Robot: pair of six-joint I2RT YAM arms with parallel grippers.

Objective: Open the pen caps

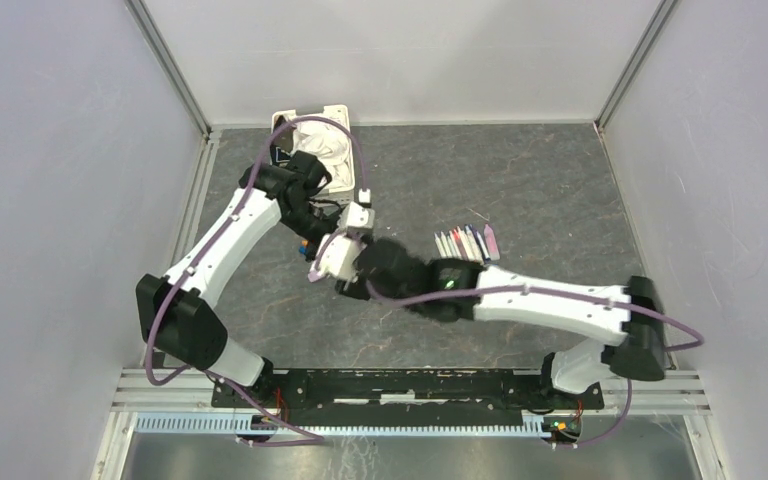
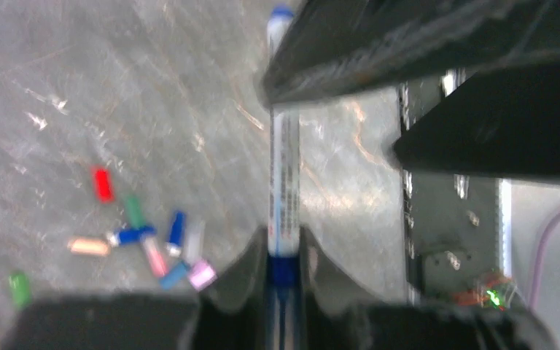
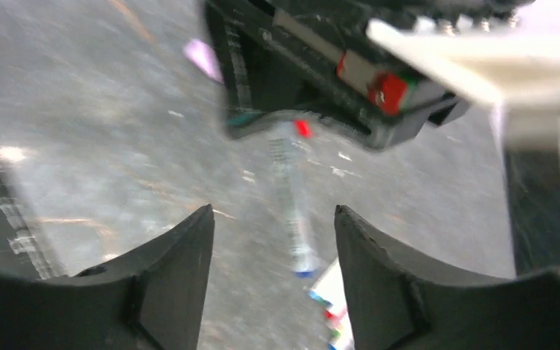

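Pen caps (image 2: 154, 257): short coloured cylinders, off the pens, lying loose on the counter (image 2: 153, 87), lower left of the left wrist view.
Red cap (image 2: 103, 184): topmost, slightly apart.
Green cap (image 2: 20, 288): alone, far lower left.

A: Which colours are seen among the pen caps (image 2: 176, 227)?
B: A red cap (image 2: 103, 184), a green cap (image 2: 134, 211), a pink cap (image 2: 154, 257), a lilac cap (image 2: 202, 275) and a pale orange cap (image 2: 89, 247) are noted; several are blue.
A: And the pen (image 2: 284, 168)?
B: White, printed in blue, tipped blue. The table (image 2: 153, 87) is mottled grey, streaked paler.
A: The arms (image 1: 550, 300)?
B: White, jointed in black, trailed by purple cables (image 1: 165, 330).
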